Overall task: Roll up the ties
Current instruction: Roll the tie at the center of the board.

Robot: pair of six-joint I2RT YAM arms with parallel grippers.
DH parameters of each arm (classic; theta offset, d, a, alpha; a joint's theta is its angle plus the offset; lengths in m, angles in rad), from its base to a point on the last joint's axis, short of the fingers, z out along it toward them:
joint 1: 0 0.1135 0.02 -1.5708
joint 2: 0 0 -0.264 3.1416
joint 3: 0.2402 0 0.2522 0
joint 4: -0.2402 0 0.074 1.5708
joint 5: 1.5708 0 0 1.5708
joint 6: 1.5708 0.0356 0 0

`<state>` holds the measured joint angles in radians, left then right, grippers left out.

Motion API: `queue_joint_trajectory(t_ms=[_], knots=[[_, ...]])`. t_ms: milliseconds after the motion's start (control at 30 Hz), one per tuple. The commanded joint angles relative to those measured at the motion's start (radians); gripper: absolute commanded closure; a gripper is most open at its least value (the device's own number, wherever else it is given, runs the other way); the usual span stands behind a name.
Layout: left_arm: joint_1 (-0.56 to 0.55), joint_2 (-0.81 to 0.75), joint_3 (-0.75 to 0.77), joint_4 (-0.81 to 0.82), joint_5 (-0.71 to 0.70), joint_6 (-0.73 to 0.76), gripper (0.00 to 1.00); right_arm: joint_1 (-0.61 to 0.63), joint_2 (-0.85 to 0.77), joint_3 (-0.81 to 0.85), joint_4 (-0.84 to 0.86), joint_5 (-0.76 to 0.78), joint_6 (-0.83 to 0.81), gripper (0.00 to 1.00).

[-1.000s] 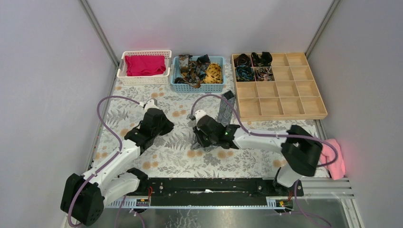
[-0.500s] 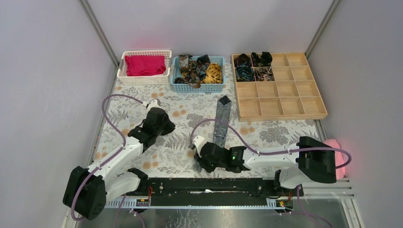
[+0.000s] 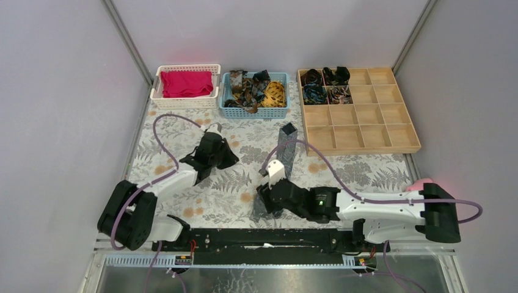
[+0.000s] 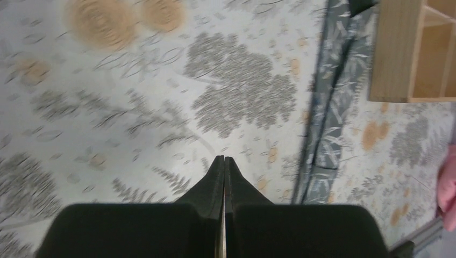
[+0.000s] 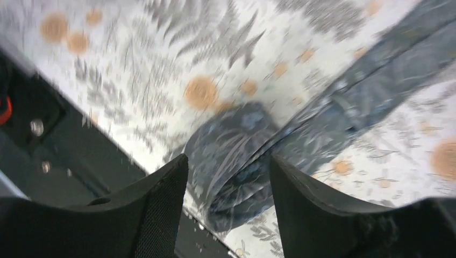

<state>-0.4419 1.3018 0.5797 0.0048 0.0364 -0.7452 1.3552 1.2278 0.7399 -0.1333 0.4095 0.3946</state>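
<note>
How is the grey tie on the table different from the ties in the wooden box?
The grey tie lies stretched out as one long strip, but the boxed ties are curled into small bundles. The grey tie rests on the flowery tablecloth, while the boxed ties each sit in their own compartment at the far left corner of the wooden box. Both are narrow, dark, patterned fabric.

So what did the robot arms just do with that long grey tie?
The right arm slid back toward the near edge, pulling the grey tie out long and flat. Then the right gripper opened, leaving the tie's end lying on the table. The left gripper, shut, moved lower and to the right, closer to the tie. The blue basket, white basket and wooden tray stayed put.
</note>
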Motion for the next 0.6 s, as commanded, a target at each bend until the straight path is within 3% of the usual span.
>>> queue_joint_trajectory(t_ms=[0, 100, 200, 333, 433, 567], knots=[[0.001, 0.080, 0.105, 0.223, 0.160, 0.036, 1.00, 0.005, -0.048, 0.134, -0.192, 0.388, 0.097, 0.40], [-0.029, 0.174, 0.204, 0.281, 0.295, 0.054, 1.00, 0.004, -0.058, 0.185, -0.374, 0.554, 0.241, 0.66], [-0.131, 0.263, 0.338, 0.224, 0.298, 0.129, 1.00, -0.005, -0.092, 0.195, -0.502, 0.652, 0.371, 0.84], [-0.239, 0.409, 0.516, 0.032, 0.262, 0.224, 1.00, -0.024, -0.155, 0.190, -0.619, 0.673, 0.490, 0.93], [-0.271, 0.476, 0.515, 0.000, 0.236, 0.242, 1.00, -0.028, -0.220, 0.191, -0.716, 0.686, 0.581, 0.98], [-0.282, 0.573, 0.515, -0.035, 0.184, 0.245, 1.00, -0.030, -0.348, 0.149, -0.712, 0.684, 0.569, 1.00]])
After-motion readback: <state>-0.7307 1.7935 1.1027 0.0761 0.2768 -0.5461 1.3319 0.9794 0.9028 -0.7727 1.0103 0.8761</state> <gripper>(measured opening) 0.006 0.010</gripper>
